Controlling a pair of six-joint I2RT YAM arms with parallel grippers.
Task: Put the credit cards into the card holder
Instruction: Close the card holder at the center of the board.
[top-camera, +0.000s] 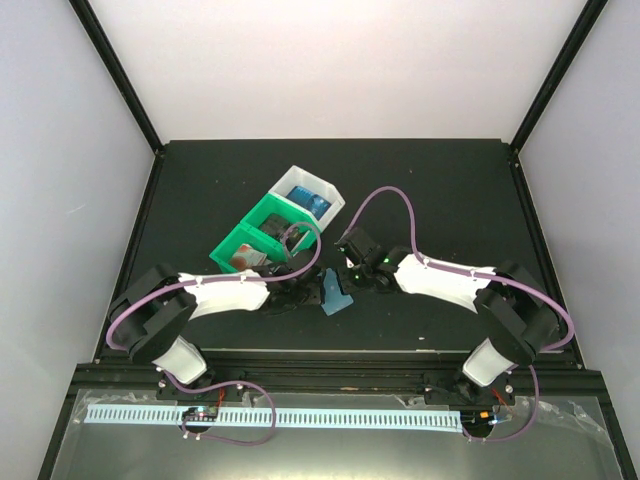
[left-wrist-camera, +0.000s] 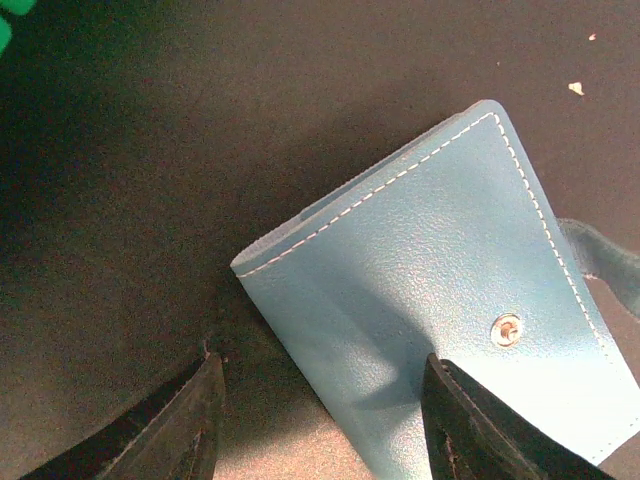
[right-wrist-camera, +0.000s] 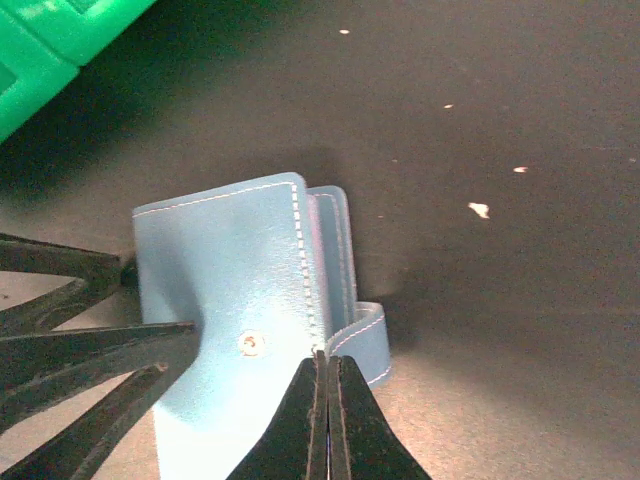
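Two arms are reaching toward the middle of the bench (top-camera: 440, 190), and we are seeing both sets of fingers gathering at the card holder (top-camera: 337, 299). It is lying on the dark surface just in front of the green bins (top-camera: 258, 213). The left fingers (left-wrist-camera: 185, 428) are standing apart. One is off the holder's near corner over bare bench, and the other is hanging over its blue face just below the metal snap stud (left-wrist-camera: 508, 329). Whether either one is touching it, we cannot tell. The right fingers (right-wrist-camera: 325, 420) are closed together above the holder's stitched edge, right where the strap (right-wrist-camera: 362, 335) is curling off to the side. The holder is folded, with its inner leaves showing only as thin edges behind the front. A white bin (top-camera: 333, 197) is sitting behind the green ones, holding something blue.
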